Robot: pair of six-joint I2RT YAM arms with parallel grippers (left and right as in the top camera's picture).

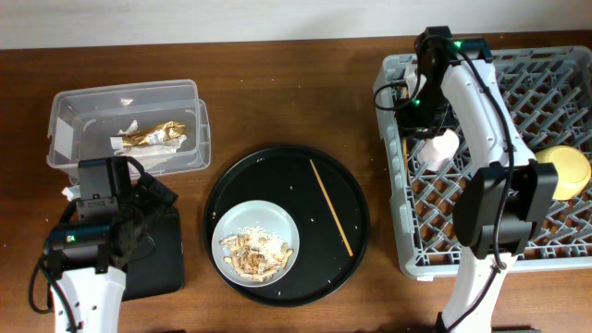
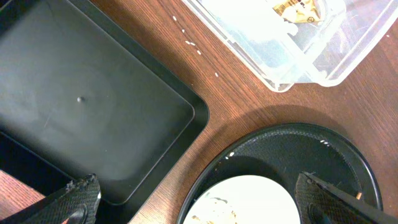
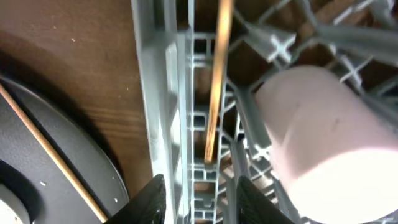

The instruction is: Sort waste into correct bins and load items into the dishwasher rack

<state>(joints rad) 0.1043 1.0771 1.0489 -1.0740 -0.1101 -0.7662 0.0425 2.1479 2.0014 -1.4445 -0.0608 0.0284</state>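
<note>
At dishwasher rack (image 3: 155,74) left wall: right gripper (image 3: 202,186) fingers apart, one chopstick (image 3: 217,81) in the lattice ahead of the gap, touching neither finger; pink cup (image 3: 323,130) just beside. Over black tray (image 2: 81,93) corner, left gripper (image 2: 196,183) spread wide. On round tray (image 1: 351,185) lies second chopstick (image 1: 330,205).

Overhead: left arm (image 1: 92,245) covers most of the small black tray (image 1: 165,265) left of the round black tray (image 1: 277,176); right arm (image 1: 481,120) hides part of the pink cup (image 1: 446,146) to that tray's right. Left wrist cam: grey plate (image 2: 264,193) w/ food scraps (image 2: 214,214) cut by bottom edge, gold wrapper (image 2: 298,9) by top edge, clear tub (image 2: 311,59) runs off top & right. Right wrist cam: pink cup blurred, cut by right edge; chopstick (image 3: 217,74) in the rack (image 3: 158,93) runs off top, 2nd chopstick (image 3: 50,149) off bottom.
</note>
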